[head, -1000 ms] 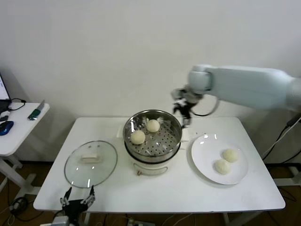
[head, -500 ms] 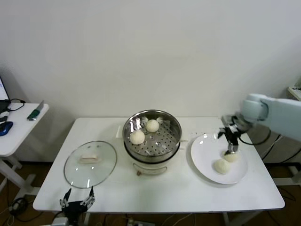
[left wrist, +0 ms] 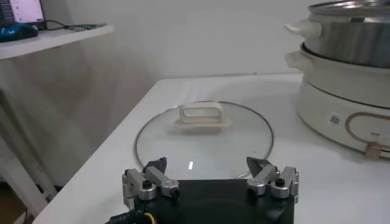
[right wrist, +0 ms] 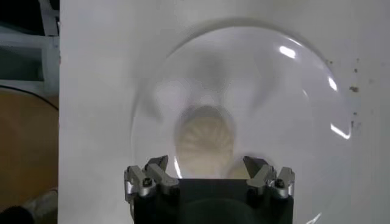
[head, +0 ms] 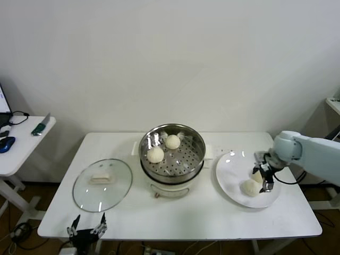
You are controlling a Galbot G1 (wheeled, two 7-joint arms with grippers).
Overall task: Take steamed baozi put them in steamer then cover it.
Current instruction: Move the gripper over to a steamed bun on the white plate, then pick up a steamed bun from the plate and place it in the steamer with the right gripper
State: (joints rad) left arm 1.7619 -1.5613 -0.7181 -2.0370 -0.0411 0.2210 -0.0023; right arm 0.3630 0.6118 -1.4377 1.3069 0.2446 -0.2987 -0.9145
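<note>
Right tool (head: 265, 176) (fingers apart) over plate (head: 228, 175), baozi (right wrist: 204, 140) just ahead between them.

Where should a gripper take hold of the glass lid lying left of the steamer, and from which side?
Grip the whitish bar handle at the centre of the lid, from above, one finger on each long side. The lid lies flat, so its rim offers little hold.

Open steamer (head: 172, 154) top, cover (head: 102, 184) aside on table (head: 180, 215).
</note>
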